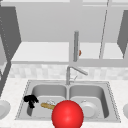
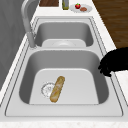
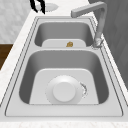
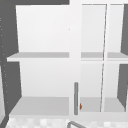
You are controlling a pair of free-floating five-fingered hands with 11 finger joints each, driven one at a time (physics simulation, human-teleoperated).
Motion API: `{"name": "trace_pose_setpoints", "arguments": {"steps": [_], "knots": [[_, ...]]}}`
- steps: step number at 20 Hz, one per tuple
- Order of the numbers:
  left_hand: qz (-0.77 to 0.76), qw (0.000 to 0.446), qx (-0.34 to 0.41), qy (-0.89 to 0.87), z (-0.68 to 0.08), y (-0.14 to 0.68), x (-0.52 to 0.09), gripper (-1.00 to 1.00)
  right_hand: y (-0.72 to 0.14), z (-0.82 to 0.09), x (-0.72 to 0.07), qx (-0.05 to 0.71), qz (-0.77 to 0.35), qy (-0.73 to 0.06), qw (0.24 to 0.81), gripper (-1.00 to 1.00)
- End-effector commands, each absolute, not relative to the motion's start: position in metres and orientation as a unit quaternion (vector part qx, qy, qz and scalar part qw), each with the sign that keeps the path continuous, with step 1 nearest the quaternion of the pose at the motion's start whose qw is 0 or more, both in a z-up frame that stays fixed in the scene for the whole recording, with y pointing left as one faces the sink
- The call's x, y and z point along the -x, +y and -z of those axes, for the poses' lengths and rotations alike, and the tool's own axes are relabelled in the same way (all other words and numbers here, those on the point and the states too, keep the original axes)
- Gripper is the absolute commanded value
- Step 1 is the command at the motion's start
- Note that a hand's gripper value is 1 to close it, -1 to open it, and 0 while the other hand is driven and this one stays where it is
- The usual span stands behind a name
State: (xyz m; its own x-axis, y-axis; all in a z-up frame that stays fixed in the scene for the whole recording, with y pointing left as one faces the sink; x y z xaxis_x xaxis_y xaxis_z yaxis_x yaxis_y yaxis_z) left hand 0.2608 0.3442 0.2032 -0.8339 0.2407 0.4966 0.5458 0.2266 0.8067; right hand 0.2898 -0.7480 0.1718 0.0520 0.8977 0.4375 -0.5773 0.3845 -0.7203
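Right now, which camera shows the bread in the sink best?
The left side view: the whole bread lies on the near basin's floor, one end beside the drain. In the front view the red ball covers part of it. The right side view shows just a brown tip above the divider.

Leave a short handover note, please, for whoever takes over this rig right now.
Left hand: in the air by the left basin's front rim, holding nothing.
Bread loaf: lies flat on the left basin's floor, partly over the drain, apart from the hand.
White plate: in the right basin.
Done: nothing grasped. Left: the loaf is not yet touched.
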Motion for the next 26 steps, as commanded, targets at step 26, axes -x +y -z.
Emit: {"name": "trace_pose_setpoints", "arguments": {"steps": [26], "knots": [[0.567, 0.134, 0.255, -0.772, -0.203, 0.344, -0.261, 0.0, -0.758, -0.315, -0.232, 0.266, -0.478, -0.507, 0.666, -1.0]]}}
